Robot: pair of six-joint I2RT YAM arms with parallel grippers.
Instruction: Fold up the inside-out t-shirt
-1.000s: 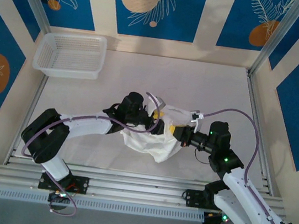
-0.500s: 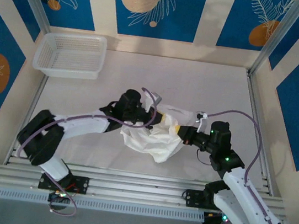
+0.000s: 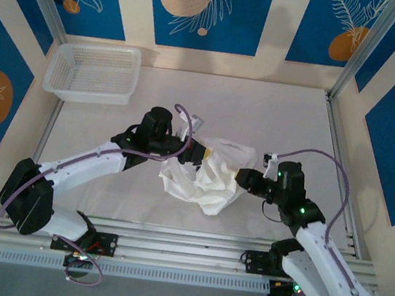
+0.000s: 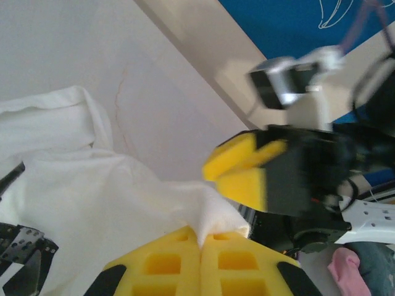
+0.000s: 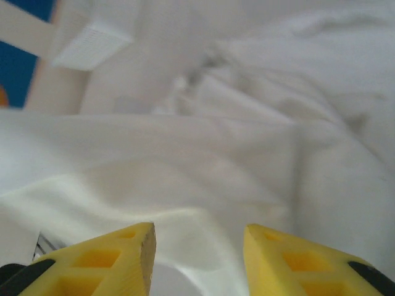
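Pale table (image 3: 262, 105): your left gripper (image 4: 199, 246) clamps the limp, thin white t-shirt (image 3: 204, 178); right gripper (image 5: 197, 237) beside it hangs released. Grasp hems.

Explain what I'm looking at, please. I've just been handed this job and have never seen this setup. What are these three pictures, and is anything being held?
This is a robot with a left arm and a right arm, bolted at the near edge of a table. Each arm ends in a two-finger gripper with yellow tips.

The wide picture comes from a fixed camera above and behind the arms. The other two come from a camera on each wrist, looking out past that arm's own fingers.

A crumpled white t-shirt lies on the table, and a white mesh basket sits at the far left corner.

The left gripper is shut, pinching a fold of the t-shirt. The right gripper is open and faces the cloth, gripping nothing that I can see.
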